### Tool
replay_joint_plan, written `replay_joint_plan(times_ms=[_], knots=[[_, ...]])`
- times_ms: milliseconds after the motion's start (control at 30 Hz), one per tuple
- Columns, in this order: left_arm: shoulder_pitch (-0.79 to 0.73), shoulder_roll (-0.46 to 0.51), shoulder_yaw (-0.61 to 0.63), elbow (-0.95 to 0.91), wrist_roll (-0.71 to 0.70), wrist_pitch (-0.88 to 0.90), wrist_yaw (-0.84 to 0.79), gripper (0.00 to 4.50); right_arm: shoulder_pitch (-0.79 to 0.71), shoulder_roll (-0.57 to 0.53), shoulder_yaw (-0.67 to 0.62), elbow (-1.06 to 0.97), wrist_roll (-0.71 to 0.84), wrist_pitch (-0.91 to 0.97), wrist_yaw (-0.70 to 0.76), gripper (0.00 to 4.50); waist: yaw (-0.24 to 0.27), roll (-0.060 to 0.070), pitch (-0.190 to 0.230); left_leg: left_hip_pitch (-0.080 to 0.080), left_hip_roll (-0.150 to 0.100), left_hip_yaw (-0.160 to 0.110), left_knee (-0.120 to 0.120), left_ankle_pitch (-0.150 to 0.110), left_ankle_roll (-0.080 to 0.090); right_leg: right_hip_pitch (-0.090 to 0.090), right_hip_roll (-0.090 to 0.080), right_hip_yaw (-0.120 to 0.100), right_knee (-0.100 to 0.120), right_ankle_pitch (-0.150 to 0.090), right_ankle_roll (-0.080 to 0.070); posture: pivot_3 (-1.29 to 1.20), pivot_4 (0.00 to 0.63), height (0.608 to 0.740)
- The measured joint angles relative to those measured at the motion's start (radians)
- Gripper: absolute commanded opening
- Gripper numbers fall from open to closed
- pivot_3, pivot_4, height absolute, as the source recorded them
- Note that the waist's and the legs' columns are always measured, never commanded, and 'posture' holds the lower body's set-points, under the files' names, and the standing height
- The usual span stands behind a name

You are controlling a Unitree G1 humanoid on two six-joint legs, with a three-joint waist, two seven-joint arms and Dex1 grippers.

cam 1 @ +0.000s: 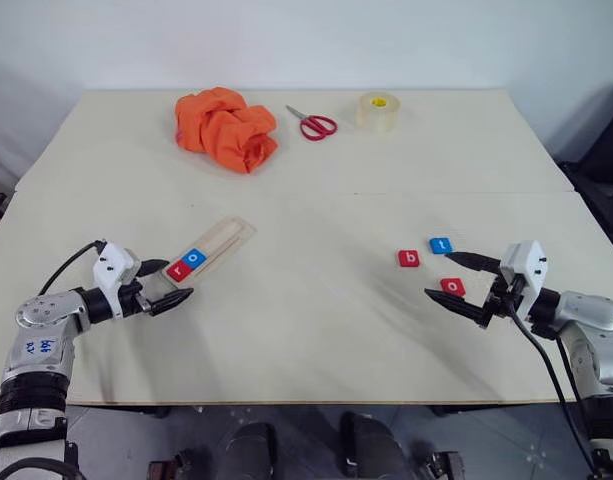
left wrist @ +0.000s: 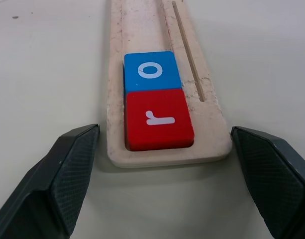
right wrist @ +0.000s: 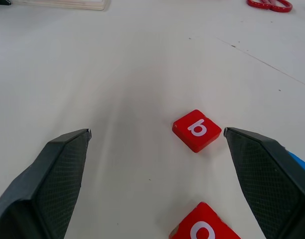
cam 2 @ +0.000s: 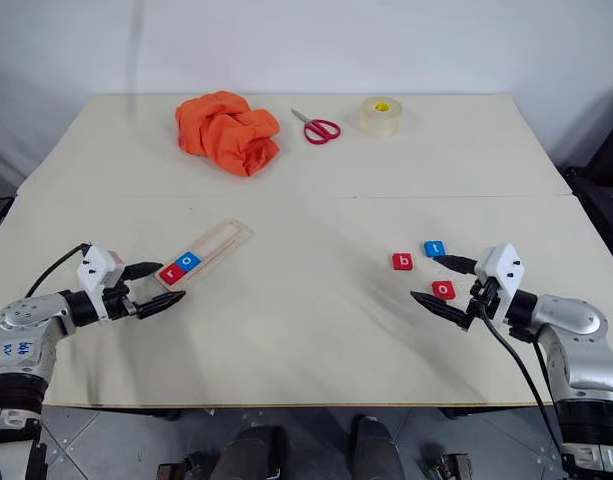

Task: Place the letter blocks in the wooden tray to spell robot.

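With r (left wrist: 158, 119) and o (left wrist: 151, 70) sitting in the wooden tray (cam 1: 226, 238), the empty, wide-open right end effector (cam 1: 464, 279) is lining up for b (right wrist: 196, 129) next; left end effector (cam 1: 164, 283) open too.

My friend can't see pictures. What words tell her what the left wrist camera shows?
A pale wooden tray on a table holds a red r block at its near end, with a blue o block touching it behind. The open left gripper has a black finger either side of the tray's end.
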Motion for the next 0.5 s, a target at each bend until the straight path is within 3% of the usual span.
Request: replay_joint_plan(times_ms=[133,333,500], knots=[[-0.032,0.001,-0.029,0.024,0.022,-0.001,-0.001,3.46,0.001,0.0,0.0,-0.009,0.0,0.0,-0.006,4.5,0.001,0.0,0.0,0.002,0.0,0.0,0.002,0.0,0.0,0.002,0.0,0.0,0.002,0.0,0.0,0.0,0.15,0.74],[-0.03,0.002,-0.034,0.023,0.023,-0.018,-0.028,3.41,0.0,0.0,0.0,-0.009,0.0,0.0,-0.013,4.5,-0.002,0.001,0.0,0.003,0.0,-0.001,0.002,0.002,0.0,0.002,0.0,0.001,0.004,0.0,0.0,0.0,0.15,0.74],[0.004,-0.003,-0.08,-0.109,0.021,-0.019,-0.106,3.41,-0.006,0.0,0.001,-0.009,0.0,-0.001,-0.008,4.5,0.0,0.0,0.0,0.0,0.0,0.0,0.002,0.0,0.001,0.001,-0.001,0.001,0.001,0.0,0.0,0.0,0.15,0.74]])
